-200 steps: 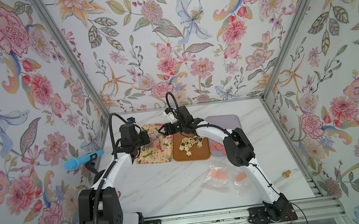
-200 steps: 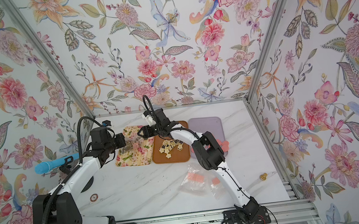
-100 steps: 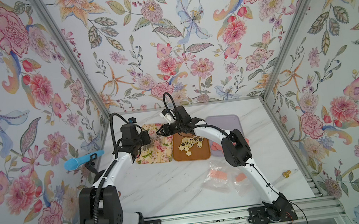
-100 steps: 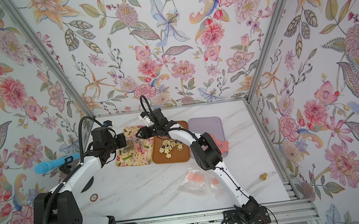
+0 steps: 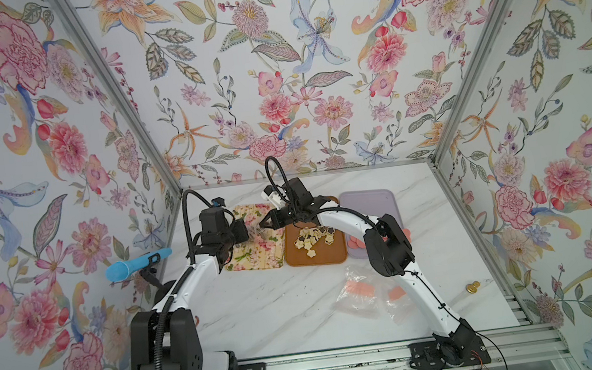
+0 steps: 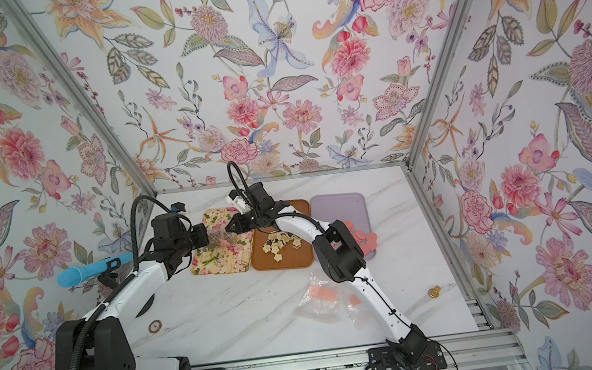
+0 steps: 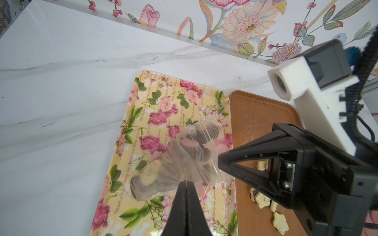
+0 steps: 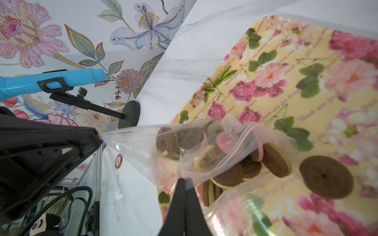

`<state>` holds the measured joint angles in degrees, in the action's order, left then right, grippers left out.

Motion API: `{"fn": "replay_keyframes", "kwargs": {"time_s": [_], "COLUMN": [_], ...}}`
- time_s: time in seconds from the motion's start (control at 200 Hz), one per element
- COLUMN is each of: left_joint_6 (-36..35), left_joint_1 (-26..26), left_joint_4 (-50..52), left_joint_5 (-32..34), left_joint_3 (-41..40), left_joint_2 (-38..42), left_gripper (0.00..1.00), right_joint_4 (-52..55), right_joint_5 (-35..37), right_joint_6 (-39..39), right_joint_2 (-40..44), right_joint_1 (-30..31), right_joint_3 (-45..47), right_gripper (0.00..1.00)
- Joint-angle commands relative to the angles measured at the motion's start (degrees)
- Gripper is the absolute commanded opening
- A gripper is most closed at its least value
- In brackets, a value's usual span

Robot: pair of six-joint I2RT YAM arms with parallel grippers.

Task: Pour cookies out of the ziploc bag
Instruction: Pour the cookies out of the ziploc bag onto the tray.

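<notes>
Plastic ziploc bag (image 8: 143, 147): right fingers (image 8: 177, 206) now closed on edge.

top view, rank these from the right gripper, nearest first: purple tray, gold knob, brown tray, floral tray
From the right gripper in a top view:
1. floral tray, directly beneath it, leftmost.
2. brown tray, middle of the row.
3. purple tray, rightmost of the row.
4. gold knob, by the table's right edge.
</notes>
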<state>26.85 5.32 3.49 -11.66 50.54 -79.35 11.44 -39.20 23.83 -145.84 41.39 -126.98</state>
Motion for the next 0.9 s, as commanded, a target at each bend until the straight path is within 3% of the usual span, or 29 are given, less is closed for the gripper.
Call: {"fn": "replay_keyframes", "kwargs": {"time_s": [0.0,0.375,0.506,0.601,0.656,0.746,0.896], "left_joint_6": [-1.3,0.5,0.4,-0.5,-1.1,-0.7,3.0], "left_joint_1": [0.5,1.0,1.2,1.0,1.0,-0.8,-3.0], "left_joint_4": [0.3,4.3,3.2,-0.3,-2.4,-6.6,-18.8], "left_joint_5": [2.0,1.1,0.3,1.1,2.8,1.1,-8.1], "left_joint_3": [-2.2,-5.1,-5.2,-9.7,-12.5,-14.6,-17.2], "left_joint_2": [4.4,14.2,12.4,11.0,10.9,9.3,2.5], "left_gripper": [0.00,0.00,0.00,0.00,0.18,0.29,0.33], "right_joint_4": [-0.5,-8.9,-10.2,-10.3,-10.3,-10.3,-10.3], "right_joint_5": [0.0,-2.8,-2.9,-3.7,-3.8,-3.9,-4.0], "right_joint_6": [1.1,16.0,17.6,17.7,17.3,16.4,16.2], "right_joint_2": [-1.1,-12.3,-14.2,-14.3,-13.8,-12.9,-12.5], "right_joint_1": [-1.0,-3.1,-2.2,-2.0,-2.0,-2.1,-2.3], "right_joint_3": [-1.9,-16.0,-17.7,-17.4,-16.6,-15.3,-14.9], "right_gripper": [0.00,0.00,0.00,0.00,0.00,0.00,0.00]}}
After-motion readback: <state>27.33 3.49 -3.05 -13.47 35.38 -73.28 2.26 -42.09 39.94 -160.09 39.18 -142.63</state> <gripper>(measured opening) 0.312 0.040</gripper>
